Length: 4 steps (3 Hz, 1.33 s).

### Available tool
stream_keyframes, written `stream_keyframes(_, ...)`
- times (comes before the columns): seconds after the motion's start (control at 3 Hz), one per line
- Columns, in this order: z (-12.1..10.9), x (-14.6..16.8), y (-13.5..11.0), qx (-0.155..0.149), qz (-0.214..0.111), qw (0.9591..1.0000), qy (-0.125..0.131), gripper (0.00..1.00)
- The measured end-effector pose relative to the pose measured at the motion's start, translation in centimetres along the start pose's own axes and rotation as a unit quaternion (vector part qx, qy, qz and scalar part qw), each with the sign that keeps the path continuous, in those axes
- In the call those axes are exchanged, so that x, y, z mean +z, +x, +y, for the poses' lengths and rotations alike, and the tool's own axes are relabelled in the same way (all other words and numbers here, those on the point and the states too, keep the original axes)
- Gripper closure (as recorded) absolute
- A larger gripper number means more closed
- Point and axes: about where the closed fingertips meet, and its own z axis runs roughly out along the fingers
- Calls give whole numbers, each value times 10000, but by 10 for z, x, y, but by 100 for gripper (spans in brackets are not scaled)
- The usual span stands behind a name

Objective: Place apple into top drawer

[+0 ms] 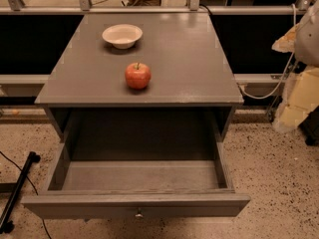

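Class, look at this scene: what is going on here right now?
Nothing is being handled yet. The apple sits on the grey cabinet top, with a white bowl behind it. The top drawer is pulled open and empty. The gripper is in view at the right edge.

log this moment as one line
apple on cabinet top, ungrasped | top drawer open, empty | white bowl behind apple | gripper in view | arm at right edge

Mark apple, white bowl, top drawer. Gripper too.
apple (137,76), camera view, middle of skin.
white bowl (122,42), camera view, front outer wall.
top drawer (134,205), camera view, front panel.
gripper, camera view, right edge.
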Motion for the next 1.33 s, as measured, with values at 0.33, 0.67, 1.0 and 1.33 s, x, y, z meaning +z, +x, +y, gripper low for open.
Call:
stream_keyframes(0.33,0,0,0,0,0,10000,1,0)
stream_keyframes(0.67,-20,12,-21,-177,-147,9997,-45,0)
stream_keyframes(1.0,-59,41,-76,-679,-373,9969,-151,0)
stream_keyframes(1.33,-93,79,-145,-1139,-615,9911,-323,0)
